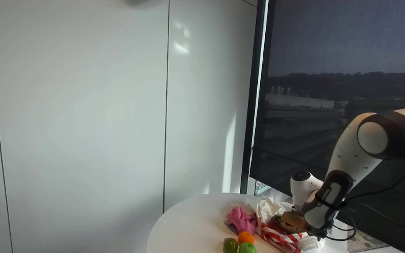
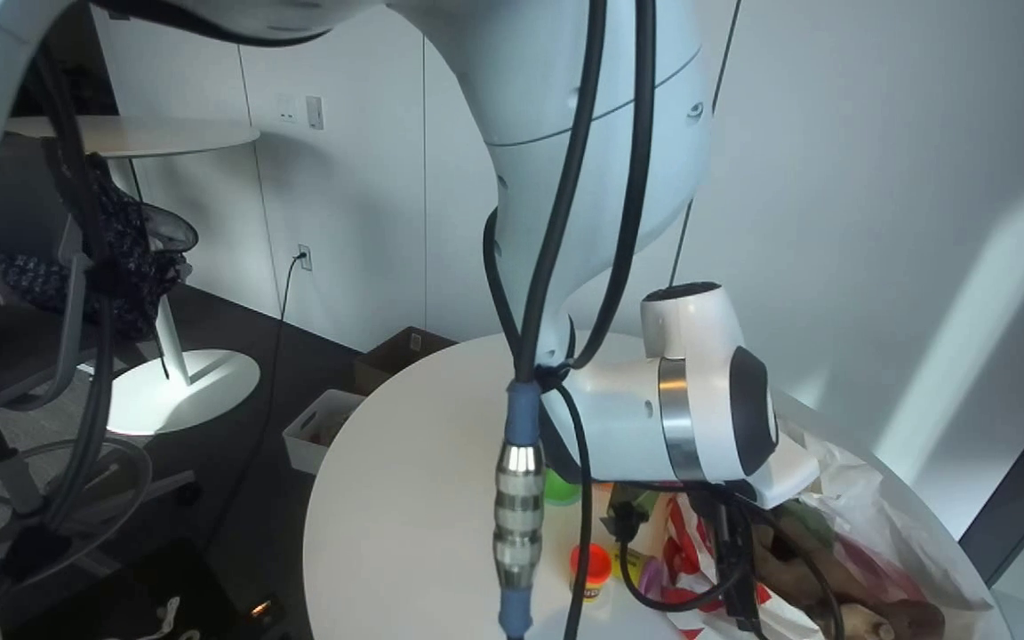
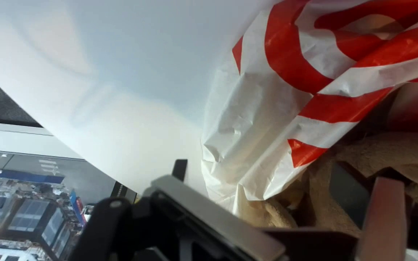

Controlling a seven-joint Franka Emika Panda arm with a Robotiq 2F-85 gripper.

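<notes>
In the wrist view my gripper [image 3: 265, 181] stands open, its jaws wide apart. A crumpled white plastic bag [image 3: 256, 134] with red stripes lies between and beyond the fingers. Soft brown material [image 3: 339, 212], plush-looking, shows inside the bag's mouth, close to the dark right finger [image 3: 348, 194]. By the bag's outer edge, over the white tabletop, is the left finger [image 3: 180, 169]. Nothing appears gripped; whether a finger touches the bag is unclear. Both exterior views show the bag too, with a brown bun-like item [image 1: 292, 222] and long brown pieces [image 2: 801, 573] in it.
On the round white table [image 1: 185, 225] are a pink crumpled thing [image 1: 241, 219], an orange [image 1: 245, 238] and green fruits [image 1: 247, 247]. A red-lidded tub [image 2: 592, 569] and a purple-lidded tub [image 2: 645, 573] sit beside the bag. Cables [image 2: 556, 222] hang along the arm.
</notes>
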